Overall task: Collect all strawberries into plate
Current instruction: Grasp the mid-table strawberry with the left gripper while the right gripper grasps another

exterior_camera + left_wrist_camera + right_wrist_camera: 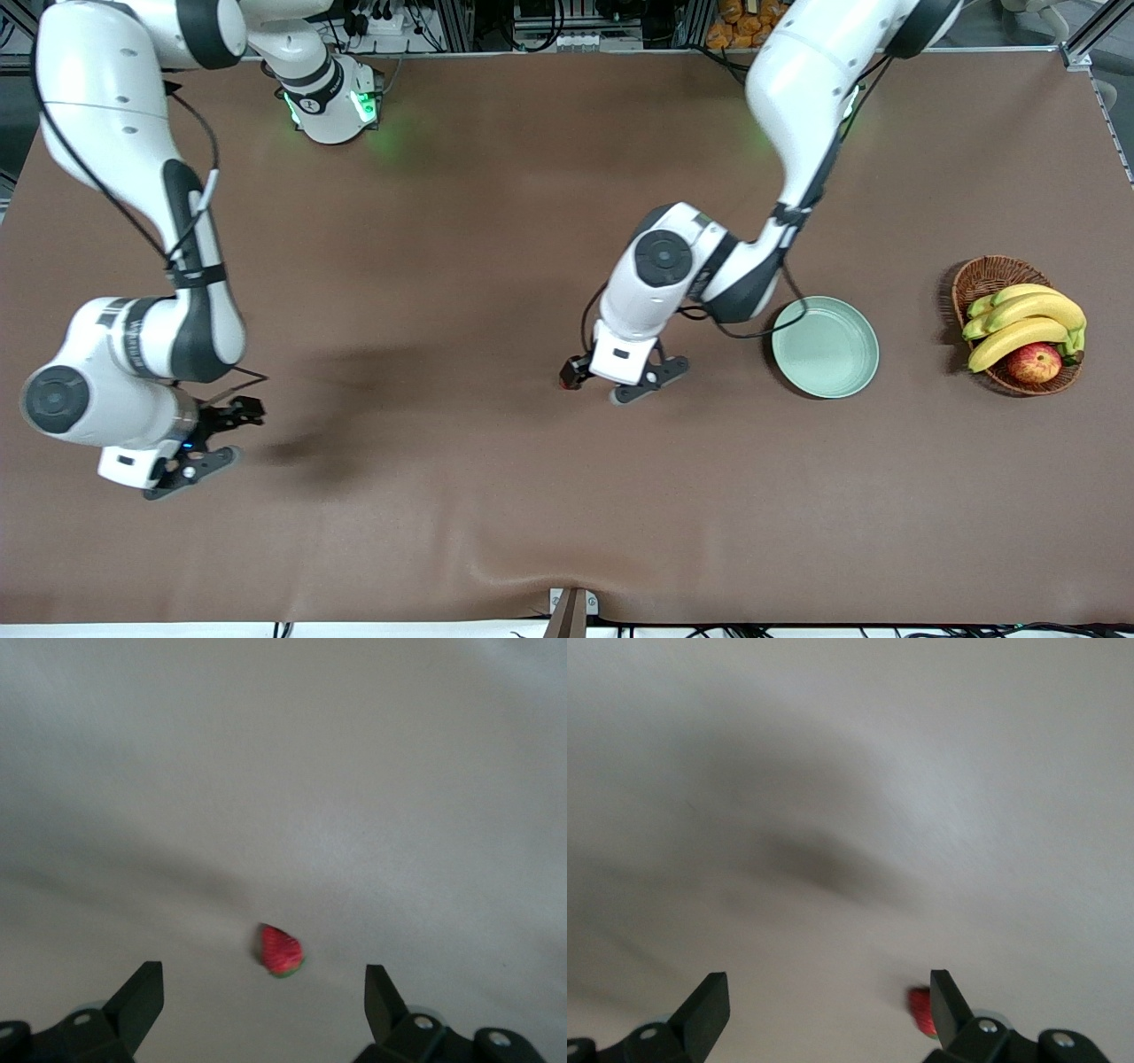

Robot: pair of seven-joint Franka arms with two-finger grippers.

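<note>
In the left wrist view a small red strawberry point(282, 950) with a green cap lies on the brown table. My left gripper point(263, 997) is open well above it, and the berry appears between the two fingers, touching neither. In the front view this gripper point(647, 381) is high over the table's middle, beside the pale mint-green plate point(826, 346), which holds nothing. My right gripper point(828, 1001) is open and high, with a second strawberry point(920, 1010) well below one finger, partly hidden by it. In the front view the right gripper point(221, 434) is at the right arm's end. A third strawberry is out of view.
A brown wicker basket point(979, 276) with bananas point(1023, 323) and a red-yellow apple point(1034, 362) stands at the left arm's end of the table, beside the plate. A brown cloth point(496, 496) covers the table, with a slight wrinkle near the front edge.
</note>
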